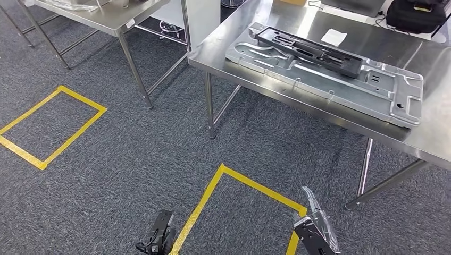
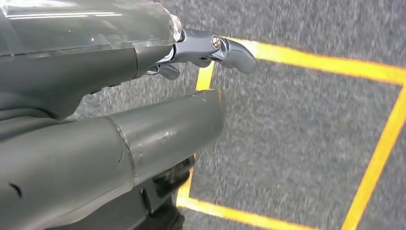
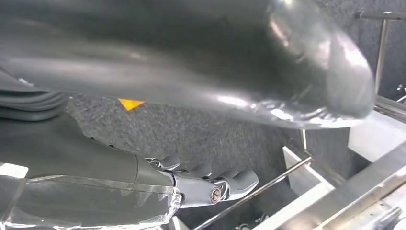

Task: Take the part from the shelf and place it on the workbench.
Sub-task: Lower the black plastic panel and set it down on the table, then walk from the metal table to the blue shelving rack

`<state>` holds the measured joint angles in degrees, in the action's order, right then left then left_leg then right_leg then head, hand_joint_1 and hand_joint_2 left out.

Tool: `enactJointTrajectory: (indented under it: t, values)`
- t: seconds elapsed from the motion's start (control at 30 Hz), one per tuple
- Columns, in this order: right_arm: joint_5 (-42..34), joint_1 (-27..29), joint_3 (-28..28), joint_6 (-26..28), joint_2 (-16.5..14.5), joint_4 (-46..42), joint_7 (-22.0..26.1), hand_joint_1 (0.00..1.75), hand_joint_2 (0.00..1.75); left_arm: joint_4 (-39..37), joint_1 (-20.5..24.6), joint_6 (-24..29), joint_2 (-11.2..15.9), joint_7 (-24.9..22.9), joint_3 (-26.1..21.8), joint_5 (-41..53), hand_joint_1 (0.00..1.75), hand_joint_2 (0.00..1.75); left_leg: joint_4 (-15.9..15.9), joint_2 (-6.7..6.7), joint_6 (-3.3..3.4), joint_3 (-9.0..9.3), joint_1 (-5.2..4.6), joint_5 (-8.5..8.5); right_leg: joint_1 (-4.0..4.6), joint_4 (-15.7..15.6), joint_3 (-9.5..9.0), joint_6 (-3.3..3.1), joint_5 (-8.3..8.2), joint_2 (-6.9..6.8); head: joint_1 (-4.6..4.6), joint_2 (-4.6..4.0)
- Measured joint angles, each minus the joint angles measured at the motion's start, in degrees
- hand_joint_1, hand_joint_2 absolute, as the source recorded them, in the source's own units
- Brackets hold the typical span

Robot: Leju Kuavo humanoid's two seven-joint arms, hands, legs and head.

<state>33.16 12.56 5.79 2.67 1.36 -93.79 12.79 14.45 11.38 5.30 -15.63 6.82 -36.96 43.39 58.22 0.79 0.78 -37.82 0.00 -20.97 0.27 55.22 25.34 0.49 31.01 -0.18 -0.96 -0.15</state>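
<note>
A large stamped silver plate (image 1: 372, 87) lies flat on the steel workbench (image 1: 425, 141) at the upper right of the head view. A long black part (image 1: 308, 50) rests on top of the plate. Both of my hands hang low over the grey carpet, well short of the bench. My left hand (image 1: 158, 237) holds nothing; in the left wrist view its fingers (image 2: 225, 48) reach out over the yellow tape. My right hand (image 1: 315, 229) also holds nothing, and in the right wrist view its fingers (image 3: 210, 184) are stretched out, with blurred steel rails behind them.
A second steel table (image 1: 106, 18) stands at the back left. Yellow tape squares mark the carpet at left (image 1: 53, 127) and right in front of me (image 1: 239, 183). The bench's legs (image 1: 210, 106) stand ahead. A black bag (image 1: 415, 13) and white paper (image 1: 334, 36) sit on the bench.
</note>
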Motion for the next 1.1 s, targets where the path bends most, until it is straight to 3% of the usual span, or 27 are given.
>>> enactJointTrajectory:
  t: [0.03,0.07,0.1,0.17,0.2,0.23,0.27,0.3,0.33,0.37,0.43,0.47,0.53,0.6,0.67,0.7,0.73,0.77,0.83,0.9,0.97,1.03,1.1]
  values:
    - [0.28,0.19,0.18,0.21,-0.35,0.30,0.02,0.00,0.00,0.00,-0.06,-0.01,0.01,-0.02,0.06,0.00,0.00,0.00,0.30,-0.06,-0.35,-0.26,0.05,-0.54,-0.11,-0.16,0.45,-0.40,-0.69,-0.04,0.02,0.00]
    - [0.50,0.34,0.40,0.39,-0.70,0.65,0.03,0.00,0.00,0.00,-0.12,0.01,0.01,-0.04,0.11,0.01,0.00,0.00,1.48,-0.18,-0.66,-0.75,0.07,-2.23,-0.27,-0.32,1.06,-0.82,-1.46,-0.10,0.05,0.00]
    - [0.68,0.42,0.63,0.52,-1.06,1.02,0.04,0.00,0.00,0.00,-0.17,0.04,0.02,-0.07,0.14,0.02,0.00,0.00,3.82,-0.30,-0.93,-1.50,0.11,-4.99,-0.44,-0.37,1.88,-1.14,-2.26,-0.16,0.09,0.00]
    - [0.82,0.48,0.91,0.67,-1.71,1.77,0.06,0.00,0.00,0.00,-0.18,0.14,0.02,-0.15,0.19,0.15,0.00,0.00,11.18,-0.41,-1.34,-3.27,0.20,-10.88,-0.39,0.02,4.00,-1.47,-3.71,-0.16,0.19,0.00]
    - [0.76,0.53,0.95,0.72,-1.99,2.15,0.09,0.00,0.00,0.00,-0.17,0.17,0.02,-0.22,0.21,0.24,0.00,0.00,14.72,-0.41,-1.48,-3.77,0.22,-12.14,-0.37,0.28,5.15,-1.43,-4.42,-0.14,0.21,0.00]
    - [0.65,0.58,0.96,0.77,-2.22,2.56,0.17,0.00,0.00,0.00,-0.15,0.19,0.02,-0.36,0.26,0.33,0.00,0.00,16.96,-0.42,-1.56,-3.61,0.22,-11.87,-0.36,0.56,6.34,-1.35,-5.08,-0.13,0.22,0.00]
    - [0.49,0.62,0.96,0.81,-2.40,2.99,0.30,0.00,0.00,0.00,-0.14,0.19,0.02,-0.52,0.32,0.42,0.00,0.00,17.28,-0.42,-1.55,-2.52,0.23,-10.44,-0.36,0.85,7.51,-1.21,-5.69,-0.07,0.22,0.00]
    - [0.29,0.65,0.96,0.82,-2.58,3.38,0.44,0.00,0.00,0.00,-0.13,0.15,0.02,-0.69,0.40,0.50,0.00,0.00,15.48,-0.46,-1.46,-0.32,0.23,-8.81,-0.37,1.17,8.63,-1.03,-6.26,0.02,0.22,0.00]
    - [0.10,0.67,0.96,0.80,-2.77,3.73,0.57,0.00,0.00,0.01,-0.08,0.11,0.02,-0.87,0.50,0.65,0.00,0.00,11.86,-0.66,-1.29,3.01,0.22,-8.02,-0.35,1.54,9.59,-0.80,-6.74,0.12,0.24,0.00]
    - [-0.09,0.66,0.96,0.78,-2.96,4.02,0.67,0.00,0.00,0.03,-0.02,0.06,0.02,-0.98,0.58,0.79,0.00,0.00,7.05,-0.89,-1.06,6.77,0.17,-8.31,-0.27,2.03,10.36,-0.57,-7.13,0.23,0.27,0.00]
    - [-0.29,0.63,0.96,0.71,-3.23,4.44,0.82,0.00,0.00,0.06,0.10,-0.01,0.02,-1.11,0.72,1.01,0.00,0.00,-0.14,-1.27,-0.36,11.82,0.03,-10.45,-0.06,2.84,11.26,-0.02,-7.94,0.36,0.27,0.00]
    - [-0.33,0.64,0.96,0.67,-3.29,4.65,0.89,0.00,0.00,0.07,0.10,-0.01,0.02,-1.13,0.76,1.02,0.00,0.00,-1.70,-1.26,0.07,12.54,-0.09,-10.99,-0.02,3.01,11.48,0.30,-8.37,0.43,0.25,0.00]
    - [-0.34,0.75,0.96,0.60,-3.35,5.12,0.98,0.00,0.00,0.06,0.00,-0.04,0.01,-1.19,0.82,1.03,0.00,0.00,-2.01,-0.89,1.12,12.05,-0.05,-10.43,-0.22,3.40,11.94,0.99,-8.42,0.51,0.22,0.00]
    - [-0.39,0.83,0.96,0.53,-3.36,5.55,1.05,0.00,0.00,0.05,-0.07,-0.11,-0.01,-1.29,0.86,1.01,0.00,0.00,-2.15,-0.43,1.97,11.21,0.07,-9.44,-0.52,6.95,13.49,1.61,-5.46,0.47,-0.04,0.00]
    - [-0.45,0.85,0.96,0.44,-3.41,6.07,1.16,0.00,0.00,0.05,-0.14,-0.22,0.03,-1.57,0.93,1.02,0.00,0.00,-2.09,-0.12,2.21,10.11,-0.03,-8.63,-0.73,14.26,16.17,2.08,-0.81,0.42,-0.31,0.00]
    - [-0.47,0.88,0.96,0.39,-3.47,6.39,1.24,0.00,0.00,0.05,-0.20,-0.31,0.05,-1.75,0.98,1.07,0.00,0.00,-2.02,0.02,2.19,9.61,-0.09,-8.26,-0.80,17.37,17.07,2.22,0.68,0.42,-0.32,0.00]
    - [-0.51,0.91,0.96,0.36,-3.56,6.74,1.36,0.00,0.00,0.05,-0.27,-0.37,0.09,-1.95,1.04,1.13,0.00,0.00,-1.93,0.15,2.14,9.17,-0.14,-7.94,-0.85,18.71,17.04,2.26,1.13,0.40,-0.31,0.00]
    - [-0.54,0.93,0.96,0.34,-3.72,7.07,1.50,0.00,0.00,0.06,-0.32,-0.45,0.11,-2.09,1.12,1.26,0.00,0.00,-1.83,0.27,2.08,8.86,-0.18,-7.70,-0.86,17.73,15.77,2.18,0.48,0.36,-0.31,0.00]
    - [-0.58,0.92,0.97,0.33,-4.09,7.59,1.81,0.00,0.00,0.07,-0.34,-0.55,0.13,-2.32,1.34,1.57,0.00,0.00,-1.69,0.49,1.93,8.58,-0.24,-7.45,-0.71,10.37,10.59,1.60,-2.51,0.00,-0.31,0.00]
    - [-0.57,0.82,1.04,0.35,-4.55,7.95,2.09,0.00,0.00,0.07,-0.28,-0.65,0.13,-2.45,1.61,1.87,0.00,0.00,-1.53,0.71,1.56,8.37,-0.46,-7.30,-0.31,3.68,6.52,0.75,-3.98,-0.64,-0.30,0.00]
    - [-0.51,0.80,1.22,0.37,-4.99,8.27,2.27,0.00,0.00,0.07,-0.21,-0.80,0.13,-2.60,1.83,2.09,0.00,0.00,-1.50,1.00,1.00,8.07,-0.55,-7.10,0.04,1.84,5.82,0.15,-3.85,-0.79,-0.27,0.00]
    - [-0.46,0.82,1.58,0.36,-5.38,8.65,2.34,0.00,0.00,0.07,-0.15,-0.96,0.14,-2.81,2.02,2.27,0.00,0.00,-1.32,1.01,0.37,7.92,-0.47,-7.28,-0.18,1.14,5.81,-0.41,-4.24,-0.52,-0.25,0.00]
    - [-0.70,0.63,2.15,0.28,-5.85,9.07,2.40,0.00,0.00,0.07,-0.07,-1.13,0.17,-2.97,2.14,2.38,0.00,0.00,1.70,0.42,-0.25,6.56,-0.37,-9.40,-0.56,0.42,5.69,-1.01,-4.75,-0.37,-0.13,0.00]
